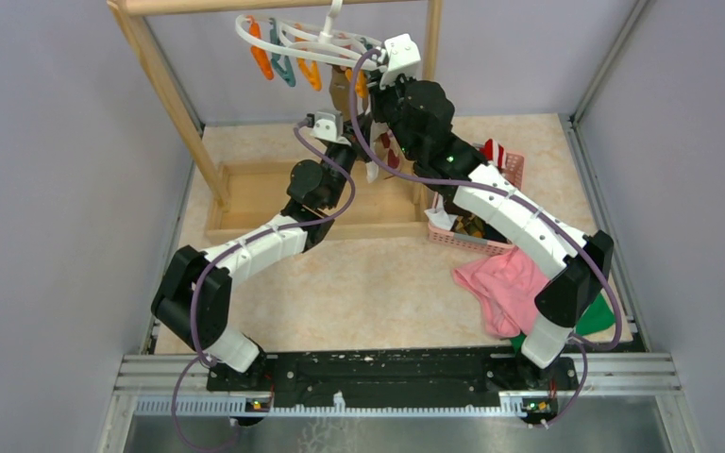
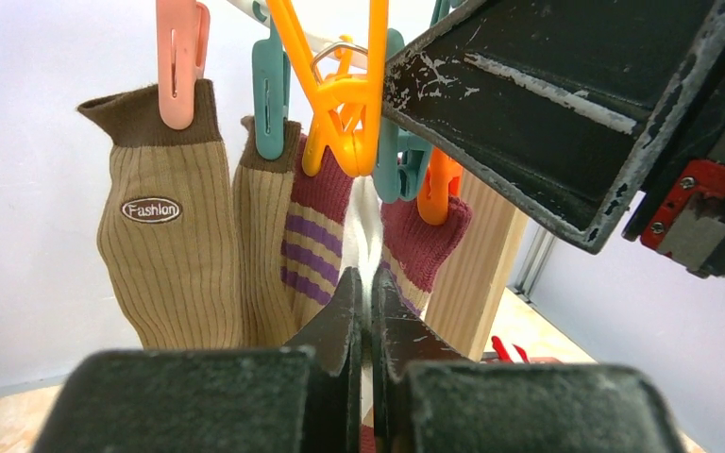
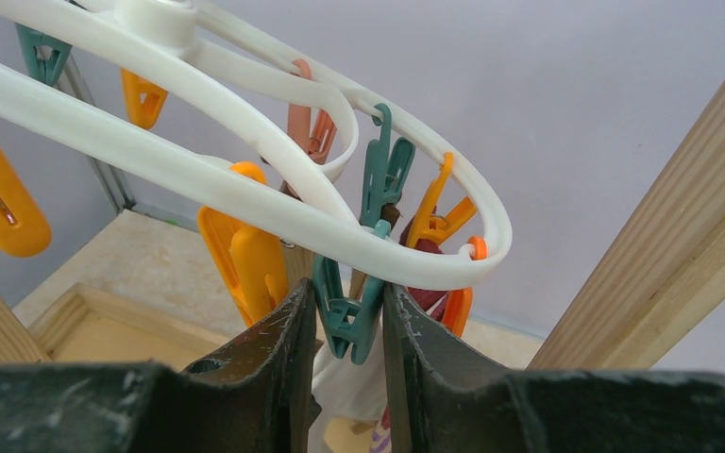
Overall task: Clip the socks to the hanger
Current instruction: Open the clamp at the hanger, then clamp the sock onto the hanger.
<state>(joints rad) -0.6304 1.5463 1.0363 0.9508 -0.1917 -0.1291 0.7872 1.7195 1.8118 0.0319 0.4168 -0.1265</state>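
Beige tabletop, grey walls. On wooden rack: hanger, hooked over top bar. On hanger: socks, olive pair and maroon-cuffed pair, clipped by cuffs. Item in left gripper: white sock, clamped between fingers below the clips. Item in right gripper: teal clip, squeezed, at ring's edge.

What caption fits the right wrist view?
Right tool grips a teal clip beneath the white hanger, white sock hanging below.
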